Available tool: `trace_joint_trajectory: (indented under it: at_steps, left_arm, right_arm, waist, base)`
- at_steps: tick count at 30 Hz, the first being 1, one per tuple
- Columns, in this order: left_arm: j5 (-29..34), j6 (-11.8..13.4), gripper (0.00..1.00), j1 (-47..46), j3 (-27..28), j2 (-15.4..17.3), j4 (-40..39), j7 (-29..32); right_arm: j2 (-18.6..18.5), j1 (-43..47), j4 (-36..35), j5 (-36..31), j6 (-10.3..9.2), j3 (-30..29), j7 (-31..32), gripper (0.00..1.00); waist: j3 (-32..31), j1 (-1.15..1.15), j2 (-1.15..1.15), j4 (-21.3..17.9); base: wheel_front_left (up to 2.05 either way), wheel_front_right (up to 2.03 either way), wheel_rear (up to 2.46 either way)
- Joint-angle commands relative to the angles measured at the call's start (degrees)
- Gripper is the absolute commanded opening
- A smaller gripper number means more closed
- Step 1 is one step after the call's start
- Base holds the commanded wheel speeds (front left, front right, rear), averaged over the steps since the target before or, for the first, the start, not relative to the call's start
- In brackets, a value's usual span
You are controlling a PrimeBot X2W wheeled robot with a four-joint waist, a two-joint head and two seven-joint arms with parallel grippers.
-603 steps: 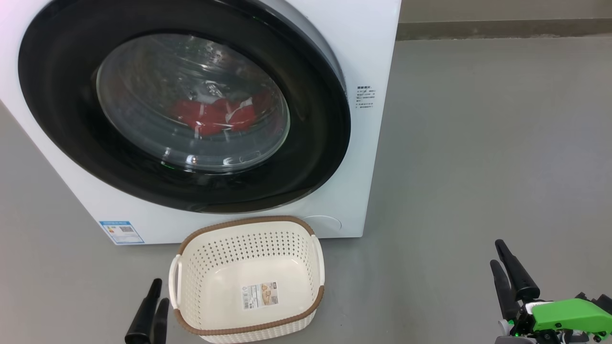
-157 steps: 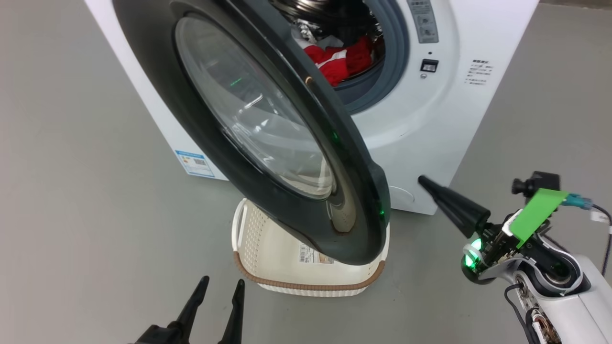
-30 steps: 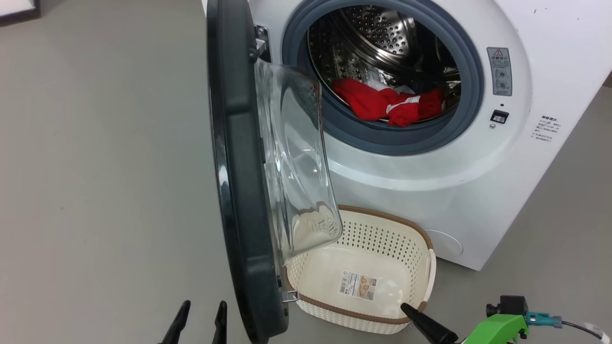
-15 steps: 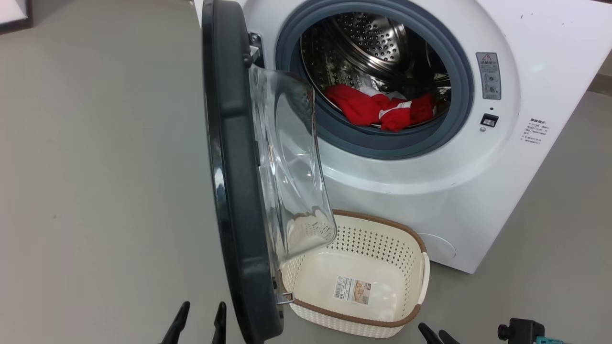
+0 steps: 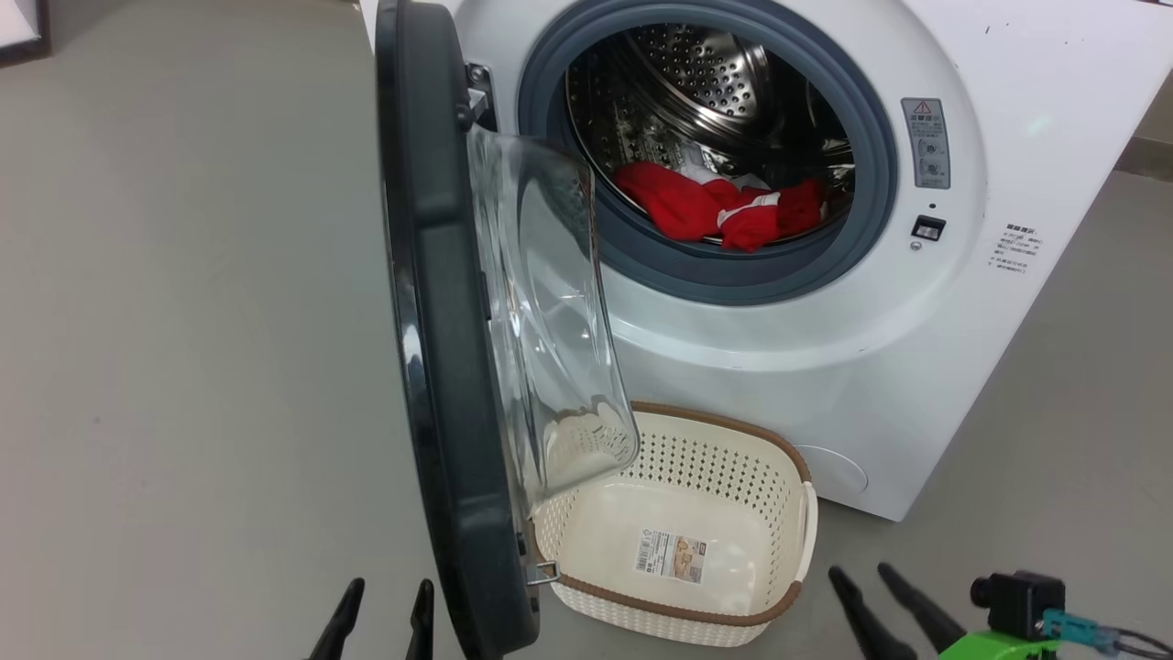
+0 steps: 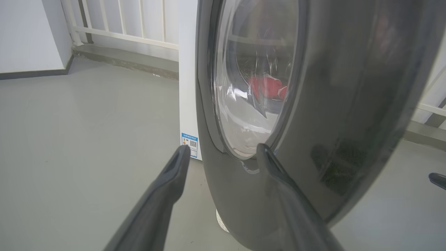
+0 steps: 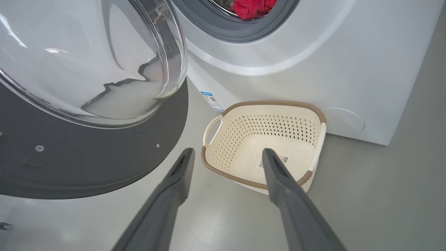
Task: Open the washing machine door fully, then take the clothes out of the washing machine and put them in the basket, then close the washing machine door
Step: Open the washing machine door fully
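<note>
Grey, smooth floor (image 5: 183, 367) spreads all round the big white boxy front-loading washing machine (image 5: 779, 367), the landmark for everything else. From the machine's left side its large, round, glossy black-rimmed door (image 5: 431, 321), with a bulging clear glass bowl on the inner face, stands out at about a right angle to the front, edge-on to the head camera. Whether the hinge allows more swing I cannot tell.

Inside the machine's perforated steel drum (image 5: 706, 73), low down just behind the grey rubber gasket (image 5: 733, 280), lie the bright red clothes (image 5: 683, 206) with white panels. The heap's long axis runs side to side across the opening. On the floor just before the machine, below that opening, sits the small cream perforated plastic basket (image 5: 724, 420) with a brown woven-look rim, holding only the sticker (image 5: 672, 555) on its bottom.

The left gripper (image 5: 391, 584), fingers moderately parted and holding nothing, sits at the door's outer face, so the door stands between it and the drum. The right gripper (image 5: 860, 571), also parted and empty, is out in front of the machine on the drum's side of the door, close to the basket's near corner. From it the clothes lie up, forward and a little to the left, with nothing in the way. I judge the right arm the better placed to reach in, closing across the heap's short way.
</note>
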Motion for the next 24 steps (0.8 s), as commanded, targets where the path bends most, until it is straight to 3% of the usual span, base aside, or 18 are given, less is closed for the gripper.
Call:
trace_joint_trajectory:
  at_steps: [1, 11, 17, 24]
  left_arm:
    - [0.5, 0.0, 1.00, -1.3, 2.0, 0.2, -1.1, -0.7]
    - [0.3, 0.1, 1.00, -1.7, 2.2, 0.2, -1.6, -0.7]
    - [0.3, 0.3, 1.00, -1.7, 2.3, 0.2, -2.3, -0.7]
    - [0.3, 0.3, 1.00, -1.6, 2.5, 0.2, -2.5, -0.7]
  right_arm:
    - [0.1, -0.2, -2.1, -3.1, 0.44, -1.4, -0.8, 1.00]
    - [5.3, 6.1, -10.6, -23.8, 0.44, -14.6, -0.8, 1.00]
    - [7.6, 9.3, -13.6, -29.6, 0.44, -18.0, -0.8, 1.00]
    - [8.6, 10.2, -13.1, -30.6, 0.44, -18.7, -0.8, 1.00]
  waist:
    - [0.0, 0.00, 0.00, 0.0]
    - [0.1, 0.00, 0.00, 0.0]
    - [0.1, 0.00, 0.00, 0.1]
    - [0.3, 0.00, 0.00, -0.1]
  base:
    - [0.00, 0.00, 0.00]
    - [0.00, 0.00, 0.00]
    - [0.00, 0.00, 0.00]
    - [0.00, 0.00, 0.00]
